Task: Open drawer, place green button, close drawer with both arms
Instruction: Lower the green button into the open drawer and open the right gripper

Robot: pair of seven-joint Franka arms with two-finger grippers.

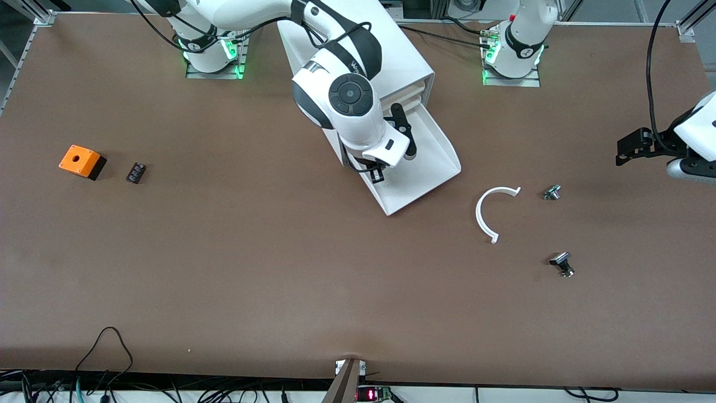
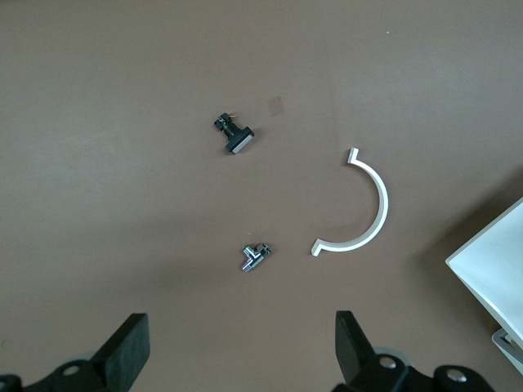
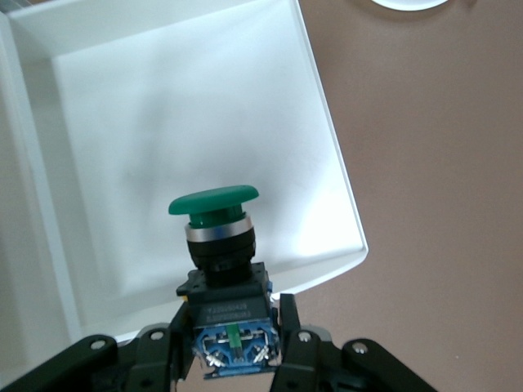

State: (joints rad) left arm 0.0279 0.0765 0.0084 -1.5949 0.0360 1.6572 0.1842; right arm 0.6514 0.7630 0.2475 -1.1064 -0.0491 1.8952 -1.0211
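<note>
At the left of the front picture an orange box (image 1: pixel 81 161) sits on the brown counter (image 1: pixel 279 268). In the middle, the right claw (image 3: pixel 237 343) grips the green button (image 3: pixel 216 245) over the pulled-out white drawer (image 1: pixel 430 162). At the right edge, the left claw (image 2: pixel 241 351) hangs released over the counter near a white curved piece (image 1: pixel 492 210).
</note>
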